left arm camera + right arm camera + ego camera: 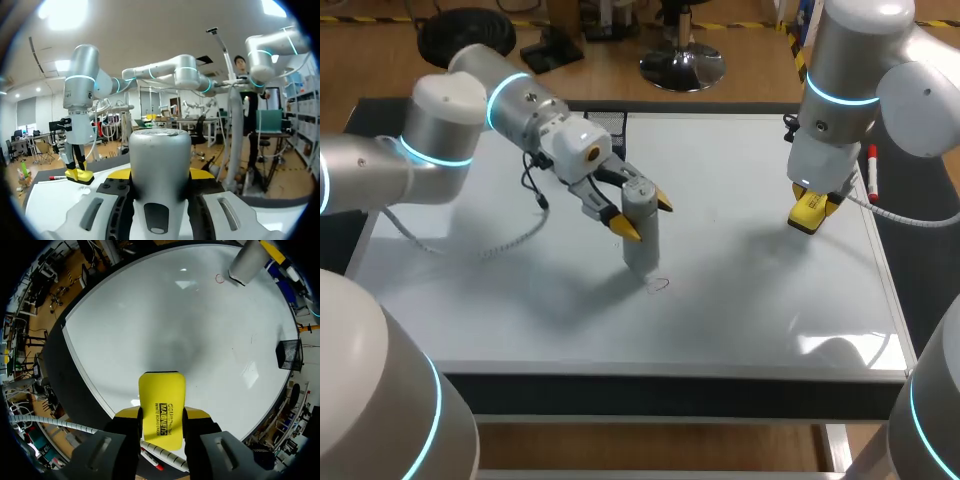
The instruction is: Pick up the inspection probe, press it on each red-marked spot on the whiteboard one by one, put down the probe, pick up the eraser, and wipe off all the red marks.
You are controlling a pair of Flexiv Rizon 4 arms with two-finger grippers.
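Grey probe [642, 240] pinched in left jaws, yellow eraser [161, 410] in right jaws; basket [287, 354] contents unclear.

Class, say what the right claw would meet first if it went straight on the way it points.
The whiteboard. The right claw points down at it, so its eraser would likely touch bare board first, away from the red mark.

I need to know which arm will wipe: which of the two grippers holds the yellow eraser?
The right gripper, shut on the yellow eraser; the left gripper holds the grey probe instead.
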